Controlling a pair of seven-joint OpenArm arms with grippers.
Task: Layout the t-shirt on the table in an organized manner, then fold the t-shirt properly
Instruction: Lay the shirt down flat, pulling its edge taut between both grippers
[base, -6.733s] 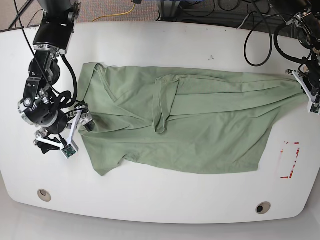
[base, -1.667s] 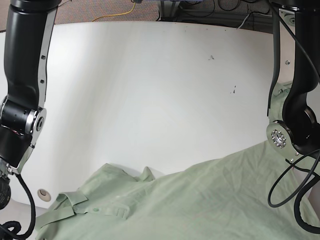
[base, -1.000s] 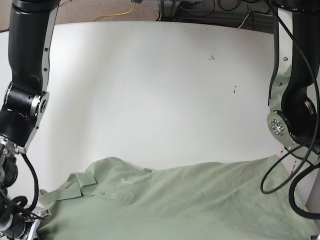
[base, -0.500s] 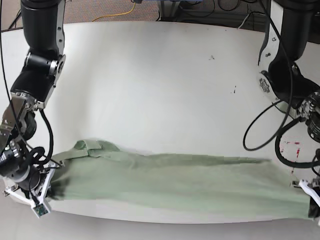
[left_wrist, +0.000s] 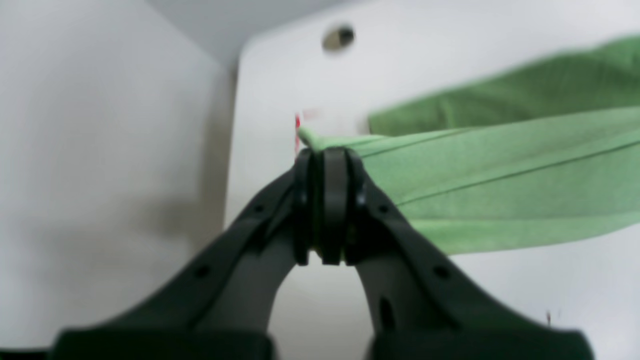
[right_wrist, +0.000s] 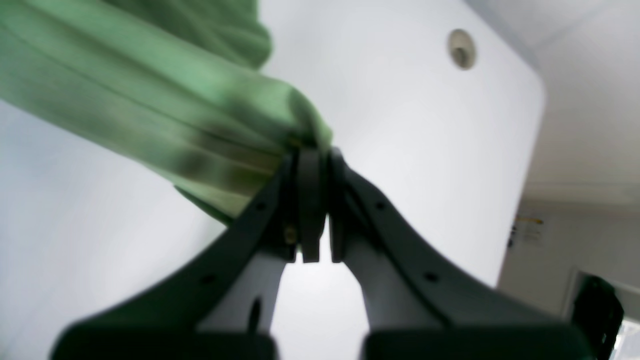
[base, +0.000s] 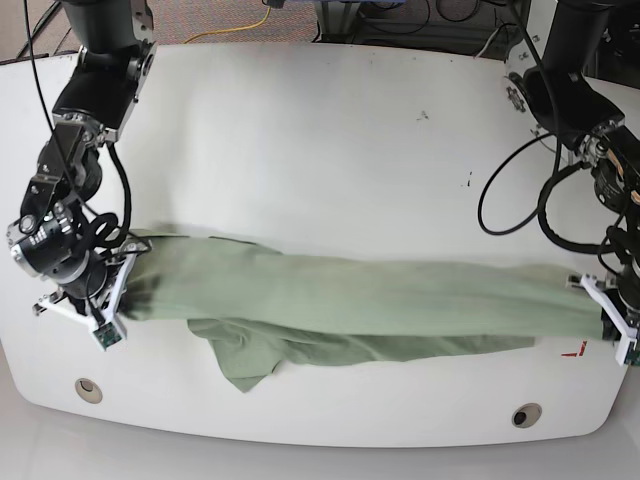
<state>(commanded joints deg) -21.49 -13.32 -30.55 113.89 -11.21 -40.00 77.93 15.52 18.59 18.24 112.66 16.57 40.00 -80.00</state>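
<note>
The t-shirt (base: 350, 305) lies stretched across the near half of the table (base: 320, 150). The left gripper (left_wrist: 325, 165) is clamped on one end, the right gripper (right_wrist: 310, 160) on the other. The cloth looks light, soft and limp; it will likely sag and bunch, so corner or hem holds seem advisable.

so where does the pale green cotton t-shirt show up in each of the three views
Base view: the pale sage-green cotton t-shirt stretches across the lower middle, between both grippers.
Left wrist view: upper right, pinched by the left gripper.
Right wrist view: upper left, pinched by the right gripper.
Shared landmark: the glossy white table, whose round grommet holes show in every view.
</note>
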